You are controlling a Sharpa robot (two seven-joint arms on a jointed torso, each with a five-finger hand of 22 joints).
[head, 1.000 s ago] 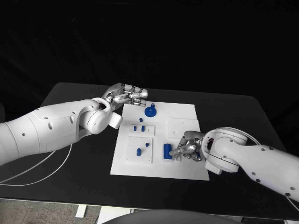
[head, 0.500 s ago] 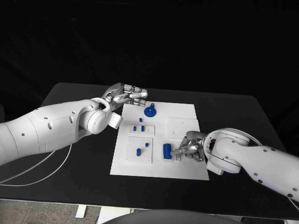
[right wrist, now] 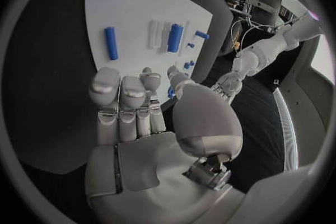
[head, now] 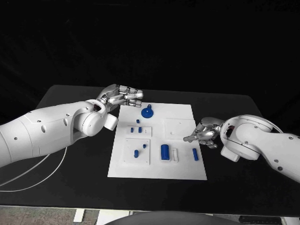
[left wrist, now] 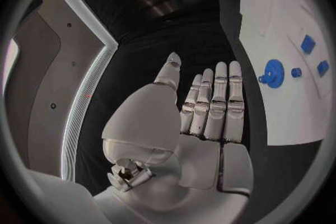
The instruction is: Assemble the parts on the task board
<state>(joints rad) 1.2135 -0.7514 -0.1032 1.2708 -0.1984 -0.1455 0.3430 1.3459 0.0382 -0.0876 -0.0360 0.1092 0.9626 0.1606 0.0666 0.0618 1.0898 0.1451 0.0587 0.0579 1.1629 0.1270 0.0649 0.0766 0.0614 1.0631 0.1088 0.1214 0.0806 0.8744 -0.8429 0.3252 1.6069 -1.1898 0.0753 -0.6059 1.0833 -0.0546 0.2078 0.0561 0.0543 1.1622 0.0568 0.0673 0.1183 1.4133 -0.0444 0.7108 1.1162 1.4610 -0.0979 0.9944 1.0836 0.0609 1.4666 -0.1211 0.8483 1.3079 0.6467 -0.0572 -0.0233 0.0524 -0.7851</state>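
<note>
Head view: task board (head: 180, 168) sits mid-table, left hand (head: 125, 96) at its far-left corner, right hand (head: 204, 134) at its right edge. Left wrist view adds the palm side: fingers (left wrist: 218, 98) straight and together, holding nothing, round blue part (left wrist: 271, 73) just beside them on the board. Right wrist view: right hand (right wrist: 136, 109) empty, fingers curled over the table just off the board edge, nothing pinched. Loose blue rod (head: 195, 154) lies flat near the right hand; thick blue cylinder (head: 165, 151) further in on the board.
</note>
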